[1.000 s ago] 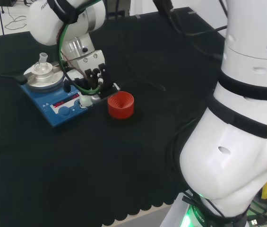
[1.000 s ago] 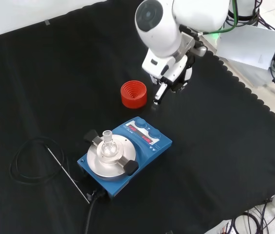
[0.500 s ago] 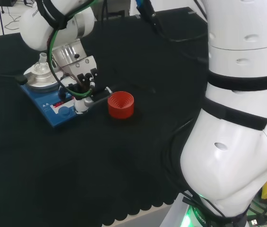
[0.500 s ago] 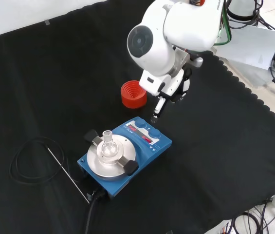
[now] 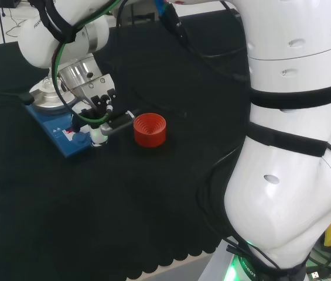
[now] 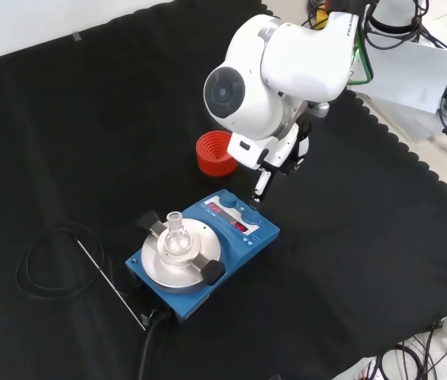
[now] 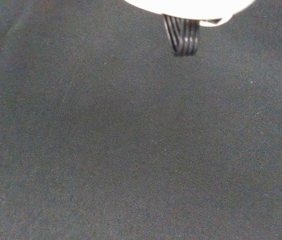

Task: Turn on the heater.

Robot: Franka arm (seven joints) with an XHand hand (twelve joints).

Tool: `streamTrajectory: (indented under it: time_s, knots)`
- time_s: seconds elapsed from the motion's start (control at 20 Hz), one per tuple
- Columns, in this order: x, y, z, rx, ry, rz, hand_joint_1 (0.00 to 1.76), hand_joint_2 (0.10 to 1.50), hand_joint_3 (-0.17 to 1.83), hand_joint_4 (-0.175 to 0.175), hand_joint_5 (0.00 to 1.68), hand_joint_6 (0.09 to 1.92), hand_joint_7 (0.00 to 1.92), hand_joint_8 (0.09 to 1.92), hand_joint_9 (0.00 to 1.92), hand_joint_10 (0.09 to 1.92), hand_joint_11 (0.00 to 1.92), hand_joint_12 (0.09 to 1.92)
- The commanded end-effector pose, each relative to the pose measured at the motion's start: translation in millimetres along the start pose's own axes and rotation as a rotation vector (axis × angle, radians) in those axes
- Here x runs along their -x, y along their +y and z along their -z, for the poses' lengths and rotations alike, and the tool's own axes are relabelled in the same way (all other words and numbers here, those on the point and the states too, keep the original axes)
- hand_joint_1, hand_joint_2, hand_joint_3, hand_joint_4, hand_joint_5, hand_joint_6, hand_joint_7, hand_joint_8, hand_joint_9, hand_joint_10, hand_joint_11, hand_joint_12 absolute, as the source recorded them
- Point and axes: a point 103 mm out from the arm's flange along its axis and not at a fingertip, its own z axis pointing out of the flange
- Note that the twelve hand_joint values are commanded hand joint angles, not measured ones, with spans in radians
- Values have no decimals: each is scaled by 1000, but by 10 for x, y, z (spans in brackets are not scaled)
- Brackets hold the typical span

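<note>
The heater (image 6: 236, 243) is a blue box with a round metal plate, two blue knobs and red displays on its front panel. A small glass flask (image 6: 175, 230) is clamped on the plate. In the front view the hand (image 6: 280, 152) hangs under the big white link, with one straight finger (image 6: 260, 185) pointing down at the right-hand knob (image 6: 251, 215). The tip is close above the knob; I cannot tell if it touches. In the head view the hand (image 5: 99, 103) stands over the near end of the heater (image 5: 57, 132). It holds nothing.
A red ribbed ring stand (image 6: 214, 153) sits on the cloth just beyond the heater, also seen as the red stand (image 5: 149, 129) right of it. A black cable loop (image 6: 43, 264) and a thin metal rod (image 6: 113, 286) lie left of the heater.
The hand has come down near the heater's front panel, with only a small move sideways. Its straight finger now points at the right-hand knob.
</note>
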Motion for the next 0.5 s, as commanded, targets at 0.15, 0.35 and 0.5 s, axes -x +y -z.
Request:
streamTrajectory:
  time_s: [0.15, 0.35, 0.5]
  knots:
    - [2, 50, -16, -35, -15, -7, 1447, 709, 1032, -27, 347, 169, 1577, 1872, 1661, 1816, 1307, 1390]
    - [10, 84, -2, -44, -19, -9, 1451, 706, 1038, -28, 351, 165, 1580, 1873, 1662, 1817, 1307, 1395]
    - [23, 106, -5, -50, -21, -11, 1454, 704, 1042, -28, 353, 162, 1582, 1874, 1662, 1818, 1307, 1397]
